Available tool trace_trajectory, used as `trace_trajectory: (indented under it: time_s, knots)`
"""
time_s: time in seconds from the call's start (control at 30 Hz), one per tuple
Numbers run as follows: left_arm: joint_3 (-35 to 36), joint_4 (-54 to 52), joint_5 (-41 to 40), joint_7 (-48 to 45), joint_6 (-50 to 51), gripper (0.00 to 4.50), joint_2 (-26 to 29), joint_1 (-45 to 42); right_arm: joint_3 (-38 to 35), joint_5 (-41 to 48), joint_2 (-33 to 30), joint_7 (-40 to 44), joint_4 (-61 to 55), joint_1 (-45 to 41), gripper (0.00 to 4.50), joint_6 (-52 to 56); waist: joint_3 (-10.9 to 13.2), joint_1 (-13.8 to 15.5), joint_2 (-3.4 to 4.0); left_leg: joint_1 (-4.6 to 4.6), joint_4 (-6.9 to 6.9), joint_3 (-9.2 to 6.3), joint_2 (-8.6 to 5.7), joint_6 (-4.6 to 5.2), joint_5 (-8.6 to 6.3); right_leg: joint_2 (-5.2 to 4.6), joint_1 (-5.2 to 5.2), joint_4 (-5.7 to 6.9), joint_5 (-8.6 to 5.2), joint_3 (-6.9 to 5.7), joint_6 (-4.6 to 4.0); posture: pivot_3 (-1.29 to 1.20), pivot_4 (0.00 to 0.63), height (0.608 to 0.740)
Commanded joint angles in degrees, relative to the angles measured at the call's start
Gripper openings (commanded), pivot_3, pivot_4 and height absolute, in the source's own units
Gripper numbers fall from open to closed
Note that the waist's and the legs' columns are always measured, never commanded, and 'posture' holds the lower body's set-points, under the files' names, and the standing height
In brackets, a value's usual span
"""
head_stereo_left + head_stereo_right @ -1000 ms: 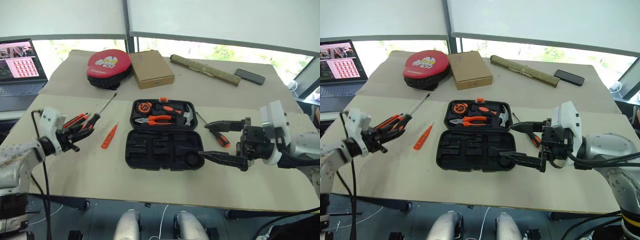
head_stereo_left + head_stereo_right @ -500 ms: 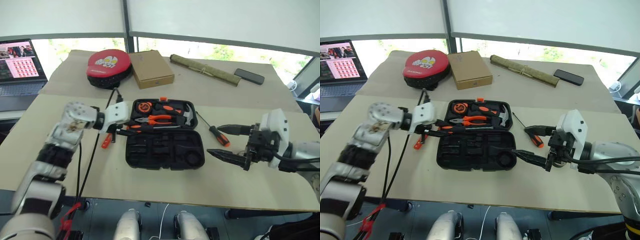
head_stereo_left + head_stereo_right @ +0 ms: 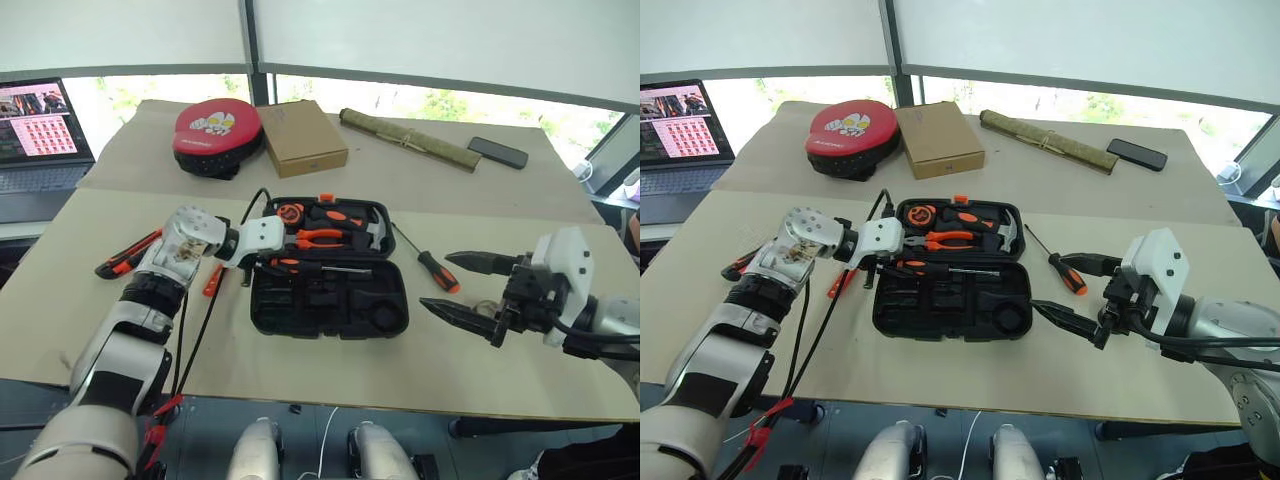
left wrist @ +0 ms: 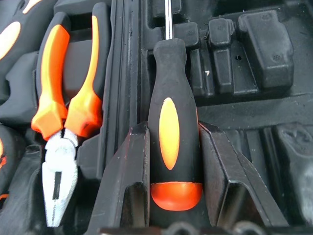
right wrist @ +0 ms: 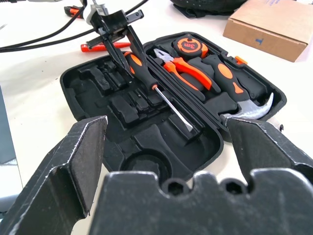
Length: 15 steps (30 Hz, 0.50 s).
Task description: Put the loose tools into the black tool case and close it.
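Note:
The black tool case (image 3: pixel 330 300) lies open in the middle of the table; its far half holds pliers (image 4: pixel 63 98), a tape measure and a hammer. My left gripper (image 3: pixel 272 262) is shut on the handle of a black-and-orange screwdriver (image 3: pixel 312 267), whose shaft lies along the hinge over the moulded slots. A second screwdriver (image 3: pixel 432 266) rests on the table right of the case. The slim orange tester (image 3: pixel 211 281) lies left of the case, partly behind my left arm. A utility knife (image 3: pixel 128 255) sits further left. My right gripper (image 3: pixel 436 282) hangs open right of the case, holding nothing.
At the back stand a red-and-black round pad (image 3: pixel 215 130), a brown cardboard box (image 3: pixel 303 138), an olive rolled bundle (image 3: pixel 410 140) and a phone (image 3: pixel 500 152). A laptop (image 3: pixel 40 130) is at the far left. A black cable trails from my left wrist.
My left arm swung right and down, carrying the screwdriver from the table's left side to over the case. The right gripper drew back to the right, still open.

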Motion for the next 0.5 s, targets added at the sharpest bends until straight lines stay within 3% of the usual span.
trace_trajectory:
  time_s: [0.03, 0.07, 0.27, 0.37, 0.5]
  knots:
    - [1.3, -0.4, -0.3, -1.4, -0.3, 0.90, 0.3, -1.9, -1.5, 1.3, 0.0, -0.8, -1.4, -0.7, 4.50, -0.1, 0.0, 0.0, 0.00, 0.00, 0.01, -0.01, 0.00, 0.00, 0.00, 0.00, 0.01, 0.00, 0.00, 0.00, 0.00, 0.00, 0.150, 0.740]
    - [1.8, -1.0, -1.0, -2.0, 0.4, 1.90, 0.3, -2.0, -1.4, 1.4, -0.1, -0.9, -1.3, -0.8, 4.50, -0.2, 0.0, 0.0, 0.00, 0.00, 0.02, -0.02, 0.00, 0.00, 0.00, 0.00, 0.01, 0.00, 0.00, 0.00, 0.00, 0.00, 0.150, 0.740]
    - [4.0, -4.4, -3.5, -3.4, 4.5, 3.95, 0.1, -3.8, -0.6, 1.1, -0.3, -0.7, -0.7, -1.2, 4.50, -0.6, 0.0, 0.1, 0.00, -0.05, 0.12, -0.09, 0.00, 0.00, 0.00, 0.00, 0.03, 0.02, 0.01, -0.05, 0.01, 0.00, 0.150, 0.740]
    - [4.4, -5.2, -3.7, -3.1, 5.6, 3.95, -0.4, -4.6, -0.1, 0.9, -0.3, -0.6, -0.4, -1.7, 4.50, -0.7, 0.0, 0.1, 0.00, -0.13, 0.17, -0.16, 0.00, 0.00, 0.00, 0.00, 0.01, 0.02, 0.01, -0.11, 0.01, 0.00, 0.150, 0.740]
    - [4.2, -4.6, -2.7, -2.3, 5.3, 2.85, -1.1, -5.2, 0.5, 0.8, -0.3, -0.7, -0.1, -2.5, 4.50, -0.7, 0.0, 0.0, 0.00, -0.13, 0.19, -0.19, 0.00, 0.01, 0.00, 0.00, 0.02, 0.02, 0.01, -0.13, 0.01, 0.00, 0.150, 0.740]
